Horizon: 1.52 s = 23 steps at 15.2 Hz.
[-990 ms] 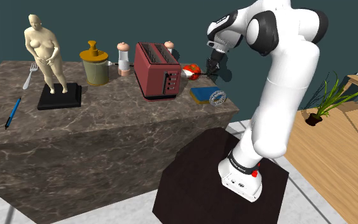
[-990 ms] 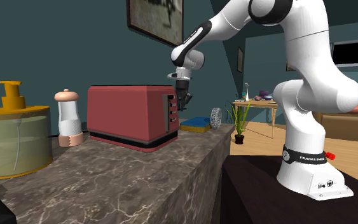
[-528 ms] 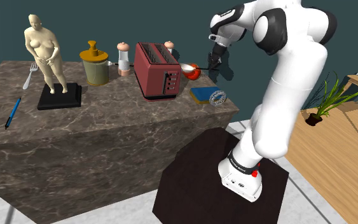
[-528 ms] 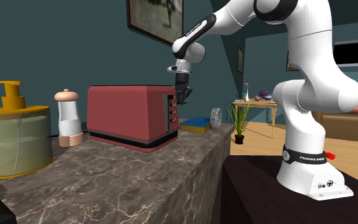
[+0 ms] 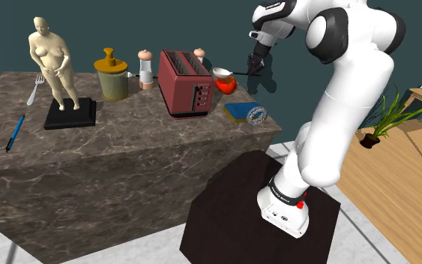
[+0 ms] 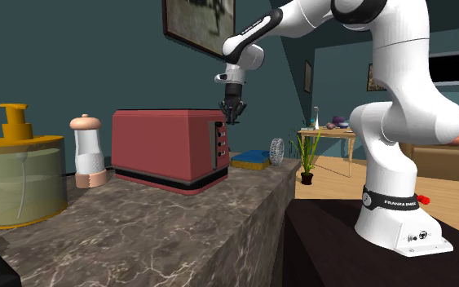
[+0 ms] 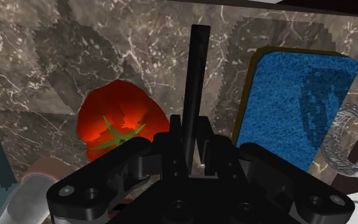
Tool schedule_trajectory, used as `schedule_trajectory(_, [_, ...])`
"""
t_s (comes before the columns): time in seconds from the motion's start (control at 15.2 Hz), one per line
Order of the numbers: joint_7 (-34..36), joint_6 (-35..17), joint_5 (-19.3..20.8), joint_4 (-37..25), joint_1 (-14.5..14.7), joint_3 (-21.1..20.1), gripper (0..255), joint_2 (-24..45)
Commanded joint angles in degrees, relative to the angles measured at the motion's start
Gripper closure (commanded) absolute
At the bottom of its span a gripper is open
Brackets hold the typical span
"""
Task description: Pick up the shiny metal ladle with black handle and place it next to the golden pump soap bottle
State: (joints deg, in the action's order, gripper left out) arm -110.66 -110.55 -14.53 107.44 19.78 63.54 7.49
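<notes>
We see the white arm (image 5: 336,97) arched high to the right of the red boxy toaster (image 5: 185,82). Its black two-finger gripper (image 5: 255,64) points down, clamped on the black handle of the shiny metal ladle (image 5: 222,73), which is held level in the air just beside that toaster.

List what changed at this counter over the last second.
The tool rose, already shut on the ladle, and carried it from low beside the red tomato to just above it. The arm's upper links swung upward with it. No new grasp or release shows. The toaster, golden soap bottle and blue sponge stayed where they were.
</notes>
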Motion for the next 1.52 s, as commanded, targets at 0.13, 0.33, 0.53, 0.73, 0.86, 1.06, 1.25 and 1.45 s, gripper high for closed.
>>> schedule_trajectory(0.13, [0.9, 2.6, 1.0, -2.3, 0.2, 0.3, 255, -0.8])
schedule_trajectory(0.33, [1.5, 4.7, 1.6, -4.3, 0.4, 0.4, 255, -1.3])
schedule_trajectory(0.53, [2.0, 6.9, 2.1, -6.4, 0.4, 0.5, 255, -1.7])
schedule_trajectory(0.73, [2.3, 9.2, 2.2, -8.6, 0.3, 0.6, 255, -1.7])
schedule_trajectory(0.86, [2.4, 10.7, 2.2, -10.2, 0.1, 0.6, 255, -1.6])
schedule_trajectory(1.06, [2.5, 13.1, 2.0, -12.8, -0.2, 0.7, 255, -1.3])
schedule_trajectory(1.25, [2.4, 15.6, 1.5, -15.5, -0.8, 0.8, 255, -0.7])
schedule_trajectory(1.45, [2.2, 18.2, 0.7, -18.4, -1.5, 0.8, 255, 0.2])
